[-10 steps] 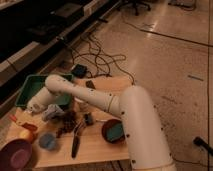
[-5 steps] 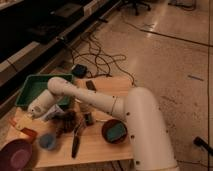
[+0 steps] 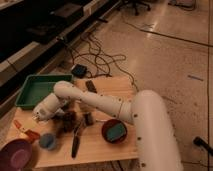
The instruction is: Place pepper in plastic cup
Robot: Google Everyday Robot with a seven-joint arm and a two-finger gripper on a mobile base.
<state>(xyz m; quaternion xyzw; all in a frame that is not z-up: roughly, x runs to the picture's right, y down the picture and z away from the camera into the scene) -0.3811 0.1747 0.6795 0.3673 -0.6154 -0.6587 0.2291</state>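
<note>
Lower left of the frame, over a wooden tabletop, the white arm's tool is right by the red-orange pepper. Whether the tool is wide, narrow or gripping anything cannot be told. The pepper shows near the tabletop's left edge, and its long axis appears to run left to right. The light-blue plastic cup stands just right of the pepper, below the tool. The carry looks short: right to the cup, then open.
</note>
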